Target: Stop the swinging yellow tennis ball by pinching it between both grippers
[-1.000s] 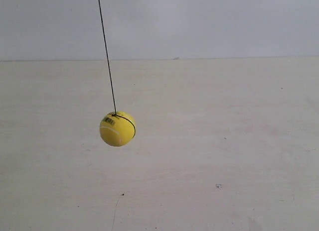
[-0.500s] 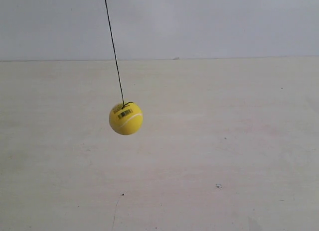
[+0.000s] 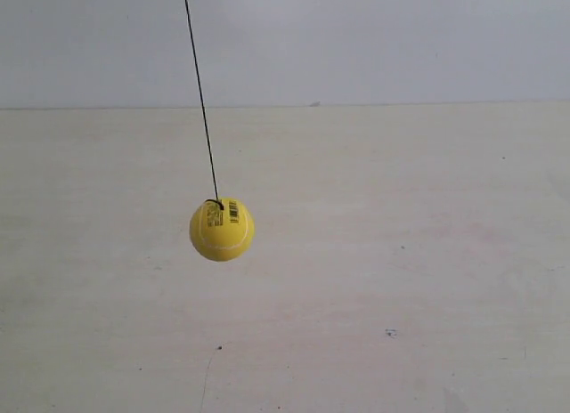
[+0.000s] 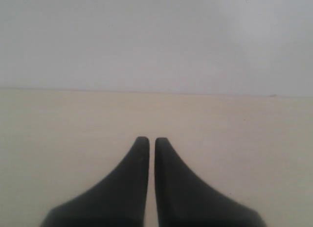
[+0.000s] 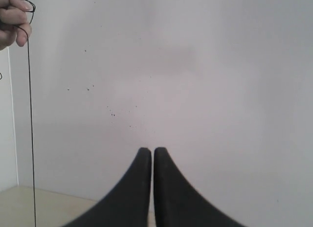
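My left gripper (image 4: 147, 141) and right gripper (image 5: 147, 151) sit closed and empty, while the yellow tennis ball (image 3: 222, 229) hangs by its string (image 3: 201, 93) above the table (image 3: 401, 297): light, fuzzy, springy, best pinched across its middle, I reckon.

My tabletop (image 3: 427, 208): pale cream, small dark specks (image 3: 390, 332) lower centre, thin scratch (image 3: 206, 382) lower left.

A plain wall (image 3: 374, 39) and a pale table (image 3: 401, 279).
The wall is grey-white. The table is cream, with small dark specks and one thin dark line.
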Action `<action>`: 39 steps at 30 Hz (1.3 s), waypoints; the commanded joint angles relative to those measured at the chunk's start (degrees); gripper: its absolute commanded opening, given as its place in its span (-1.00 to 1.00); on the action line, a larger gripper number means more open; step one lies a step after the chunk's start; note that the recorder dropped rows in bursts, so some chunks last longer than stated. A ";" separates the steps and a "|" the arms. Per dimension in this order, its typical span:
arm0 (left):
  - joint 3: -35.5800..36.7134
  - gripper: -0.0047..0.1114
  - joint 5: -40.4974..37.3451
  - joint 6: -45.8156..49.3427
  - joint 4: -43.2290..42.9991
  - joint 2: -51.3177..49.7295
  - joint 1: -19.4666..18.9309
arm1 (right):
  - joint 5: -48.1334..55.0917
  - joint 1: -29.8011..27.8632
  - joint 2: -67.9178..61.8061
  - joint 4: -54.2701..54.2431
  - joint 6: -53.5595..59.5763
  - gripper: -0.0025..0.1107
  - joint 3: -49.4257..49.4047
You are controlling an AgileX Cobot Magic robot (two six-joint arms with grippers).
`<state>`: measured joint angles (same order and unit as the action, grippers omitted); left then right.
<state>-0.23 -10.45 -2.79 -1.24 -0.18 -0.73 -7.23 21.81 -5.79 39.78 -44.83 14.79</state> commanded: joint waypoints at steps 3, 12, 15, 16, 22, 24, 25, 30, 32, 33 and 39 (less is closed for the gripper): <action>0.23 -0.84 -7.02 1.01 0.20 0.18 -0.25 | -0.01 -0.17 0.14 -0.03 -0.03 -0.96 -0.12; 0.23 -0.84 -6.50 1.08 0.20 0.18 0.80 | -0.01 -0.17 0.14 -0.03 -0.03 -0.96 -0.12; 0.23 -0.84 -6.50 1.08 0.20 0.18 0.80 | -0.01 -0.17 0.14 -0.03 -0.03 -0.96 -0.12; 0.23 -0.84 -6.50 1.08 0.20 0.18 0.80 | -0.01 -0.17 0.14 -0.03 -0.03 -0.96 -0.12; 0.23 -0.84 -6.50 1.08 0.20 0.18 0.80 | -1.47 -0.17 0.14 -0.03 -0.02 -0.96 -0.12; 0.23 -0.84 -6.50 1.08 0.20 0.18 0.80 | -1.49 -0.17 0.14 -0.03 -0.13 -0.96 -0.12; 0.23 -0.84 -6.50 1.08 0.20 0.18 0.80 | -1.35 -0.17 0.14 -0.03 -0.13 -0.96 -0.12; 0.23 -0.84 -6.50 1.08 0.20 0.18 0.80 | -1.35 -0.07 0.14 -0.03 -0.13 -0.96 -0.12; 0.23 -0.84 -6.50 1.08 0.20 0.18 0.80 | -1.35 -0.07 0.14 -0.03 -0.13 -0.96 -0.12; 0.23 -0.84 -6.50 1.08 0.20 0.18 0.80 | -1.23 -0.07 0.14 -0.03 -0.13 -0.96 -0.12; 0.23 -0.84 -6.50 1.08 0.20 0.18 0.80 | -1.23 -0.07 0.14 -0.03 -0.13 -0.96 -0.12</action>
<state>-0.23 -16.94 -1.88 -1.24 -0.18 -0.12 -8.09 21.81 -5.79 39.78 -45.10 14.79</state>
